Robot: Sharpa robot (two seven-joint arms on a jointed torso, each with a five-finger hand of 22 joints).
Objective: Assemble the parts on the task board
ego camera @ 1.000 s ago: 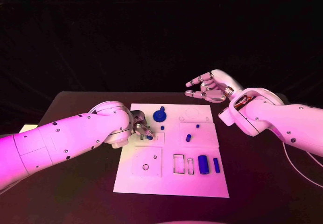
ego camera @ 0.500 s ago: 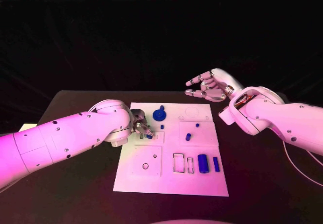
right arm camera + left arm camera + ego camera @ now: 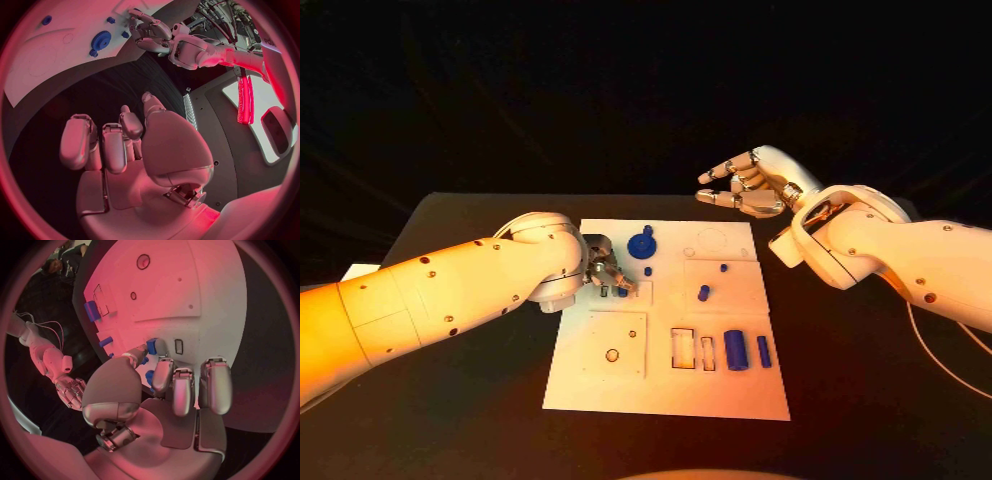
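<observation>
The white task board (image 3: 668, 390) lies mid-table. My left hand (image 3: 604, 270) rests on its upper left part, fingers curled down. In the left wrist view the thumb and a finger pinch a small blue part (image 3: 152, 346) against the board (image 3: 206, 285), beside a small slot (image 3: 179, 346). A blue gear (image 3: 642, 247) stands just right of that hand. My right hand (image 3: 750, 188) hovers above the board's far right corner, fingers spread and holding nothing. The right wrist view shows the right hand (image 3: 119, 145), the gear (image 3: 100, 40) and the left hand (image 3: 150, 32).
Two small blue pegs (image 3: 724, 268) (image 3: 704, 294) sit in the right middle panel. A thick blue cylinder (image 3: 734, 351) and a thin blue bar (image 3: 764, 352) lie beside two rectangular slots (image 3: 684, 349). A small hole (image 3: 612, 356) marks the lower left panel.
The left hand has shifted very slightly over the small blue part. The right hand stays raised in the same spot.
</observation>
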